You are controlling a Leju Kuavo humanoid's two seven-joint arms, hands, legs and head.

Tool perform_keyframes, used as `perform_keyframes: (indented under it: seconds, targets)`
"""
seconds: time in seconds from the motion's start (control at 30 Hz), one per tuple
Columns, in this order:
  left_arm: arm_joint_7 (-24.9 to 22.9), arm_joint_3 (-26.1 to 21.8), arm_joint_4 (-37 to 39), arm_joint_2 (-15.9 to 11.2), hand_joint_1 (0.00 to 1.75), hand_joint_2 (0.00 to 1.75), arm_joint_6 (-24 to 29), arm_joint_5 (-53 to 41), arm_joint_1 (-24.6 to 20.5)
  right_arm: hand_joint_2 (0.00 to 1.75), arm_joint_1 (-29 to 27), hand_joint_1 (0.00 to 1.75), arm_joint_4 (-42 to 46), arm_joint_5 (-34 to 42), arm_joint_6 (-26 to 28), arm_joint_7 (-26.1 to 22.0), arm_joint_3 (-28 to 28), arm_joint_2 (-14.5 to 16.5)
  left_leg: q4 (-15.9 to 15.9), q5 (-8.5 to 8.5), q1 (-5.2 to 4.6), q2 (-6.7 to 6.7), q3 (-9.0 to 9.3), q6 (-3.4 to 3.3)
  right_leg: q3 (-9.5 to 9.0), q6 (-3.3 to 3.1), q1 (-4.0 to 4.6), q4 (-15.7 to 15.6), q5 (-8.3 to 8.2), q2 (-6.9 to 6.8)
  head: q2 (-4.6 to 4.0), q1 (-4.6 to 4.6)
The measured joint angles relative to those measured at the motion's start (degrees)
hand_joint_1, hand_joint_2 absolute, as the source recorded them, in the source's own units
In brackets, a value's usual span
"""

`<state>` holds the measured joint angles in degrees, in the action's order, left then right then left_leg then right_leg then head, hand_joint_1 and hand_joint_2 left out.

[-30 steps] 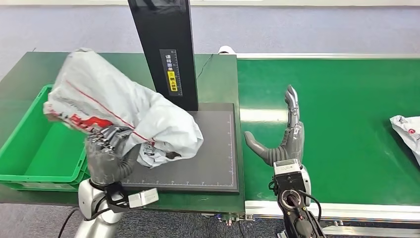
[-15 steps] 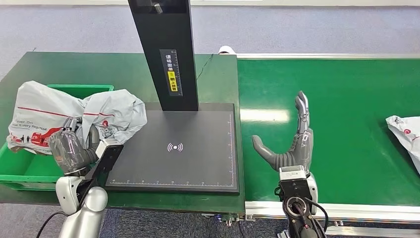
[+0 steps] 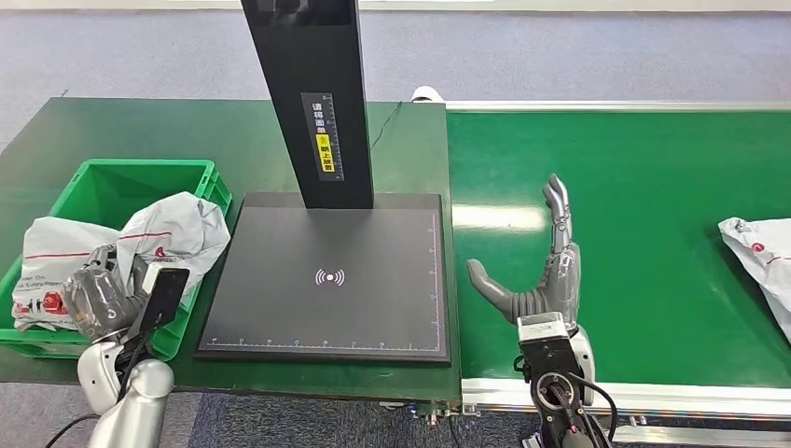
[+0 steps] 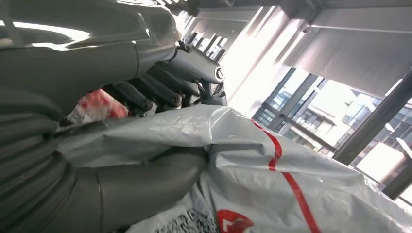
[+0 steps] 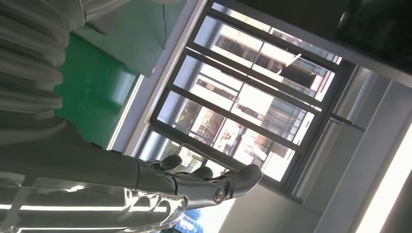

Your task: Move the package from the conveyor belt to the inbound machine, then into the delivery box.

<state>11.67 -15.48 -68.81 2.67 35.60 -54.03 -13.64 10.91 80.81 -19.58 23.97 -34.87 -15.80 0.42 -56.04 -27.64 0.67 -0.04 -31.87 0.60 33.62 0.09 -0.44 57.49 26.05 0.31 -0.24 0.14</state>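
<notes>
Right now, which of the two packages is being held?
The package over the green box, gripped by the left robot hand; the other package lies untouched on the conveyor belt.

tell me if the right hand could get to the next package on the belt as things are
Probably yes: the right hand is open over the conveyor belt, and bare belt lies between it and the package at the far right edge.

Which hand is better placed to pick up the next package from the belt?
The right hand, I would judge. It is open above the belt, on the same side as the next package. The left hand holds a package at the green box, far from the belt.
</notes>
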Motion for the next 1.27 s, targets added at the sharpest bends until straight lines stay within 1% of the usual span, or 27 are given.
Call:
perform_keyframes:
  seconds: [0.03,0.1,0.23,0.37,0.6,0.73,0.83,0.97,1.03,1.1,1.17,1.23,1.27]
  targets:
    - [1.5,-0.74,-0.09,0.17,0.0,1.75,0.06,-0.21,0.0,1.75,0.0,0.0,0.0,-0.01,-0.1,0.0,0.0,0.07,0.0,0.0,0.0,0.0,0.0,0.0,0.0,0.0,0.0,0.0,0.0,0.0,0.0,-0.01]
    - [4.88,-2.25,-0.59,0.89,0.0,1.75,0.17,-0.51,0.0,1.75,-0.01,0.0,0.0,-0.02,-0.27,0.01,0.0,0.13,-0.01,0.0,-0.01,0.0,-0.01,0.0,-0.01,0.0,-0.01,0.0,0.0,-0.01,0.0,0.01]
    - [12.74,-5.63,-3.24,3.54,0.0,1.75,0.23,0.31,0.0,1.75,-0.04,0.0,0.0,-0.09,-0.27,0.01,0.0,0.16,-0.01,0.0,-0.02,-0.01,-0.02,0.0,-0.01,0.0,-0.02,0.0,0.0,-0.01,0.0,0.0]
    - [17.3,-7.69,-5.84,5.74,0.0,0.0,0.23,2.58,0.0,1.75,-0.25,0.0,0.0,-0.09,0.13,0.0,0.0,0.16,-0.01,0.0,-0.02,-0.02,-0.02,0.0,0.0,0.0,-0.02,0.0,0.0,-0.02,0.0,0.0]
    - [27.19,-10.84,-10.83,9.41,0.0,0.0,0.23,10.55,0.09,1.75,-0.36,0.0,-0.01,-0.03,0.42,-0.01,0.0,0.21,0.0,0.0,0.0,-0.02,-0.02,0.0,-0.02,0.0,-0.01,0.0,0.0,-0.02,0.0,0.01]
    - [28.2,-10.56,-14.78,10.28,0.0,0.0,0.22,14.1,0.82,1.75,-0.3,0.0,-0.15,0.04,0.46,-0.03,-0.03,0.31,-0.01,0.0,-0.01,-0.02,-0.02,0.0,-0.02,0.0,-0.01,0.0,0.0,-0.02,0.0,-0.01]
    - [28.27,-8.42,-17.21,10.17,0.0,0.0,0.22,17.41,1.64,1.75,-0.13,0.0,-0.3,0.23,0.31,-0.1,-0.09,0.3,-0.01,0.0,-0.01,-0.02,-0.02,0.0,-0.02,0.0,-0.01,0.0,0.0,-0.02,0.0,-0.01]
    - [28.39,-2.21,-19.94,8.43,0.0,0.0,0.22,20.06,3.4,1.75,0.26,0.0,-0.49,1.12,0.1,-0.5,-0.17,0.13,-0.01,0.0,-0.01,-0.04,-0.03,0.0,-0.03,0.0,-0.01,0.0,0.0,-0.03,0.0,0.0]
    - [28.41,1.48,-21.27,6.94,0.0,0.0,0.22,24.11,4.18,1.75,0.59,0.0,-0.62,1.96,-0.69,-0.56,-0.19,-0.02,-0.01,0.0,-0.01,-0.03,-0.02,0.0,-0.03,0.0,-0.01,0.0,0.0,-0.02,0.0,0.01]
    - [28.41,5.7,-22.96,5.09,0.0,0.0,0.22,30.03,4.9,1.75,1.03,0.0,-0.78,3.69,-2.56,-0.4,-0.2,-0.25,-0.01,0.0,-0.01,-0.03,-0.01,0.0,-0.03,0.0,-0.01,0.0,0.0,-0.03,0.0,0.0]
    - [28.42,9.45,-24.37,3.3,0.0,0.0,0.22,33.69,5.4,1.75,1.52,0.0,-0.96,5.25,-4.27,-0.16,-0.21,-0.47,-0.01,0.0,0.0,-0.08,-0.01,0.0,-0.03,0.0,-0.01,0.0,0.0,-0.05,0.0,-0.01]
    - [28.42,12.49,-25.27,1.74,0.0,0.0,-0.03,37.02,5.68,1.75,1.96,0.0,-1.14,6.49,-5.87,-0.02,-0.22,-0.66,-0.01,0.0,0.0,-0.12,-0.01,0.0,-0.03,0.0,-0.01,0.0,0.0,-0.06,0.0,0.0]
    - [28.42,13.23,-25.47,1.37,0.0,0.0,-0.11,38.05,5.74,1.75,2.06,0.0,-1.19,6.86,-6.35,0.0,-0.22,-0.71,-0.01,0.0,0.0,-0.13,-0.01,0.0,-0.03,0.0,-0.01,0.0,0.0,-0.06,0.0,0.0]
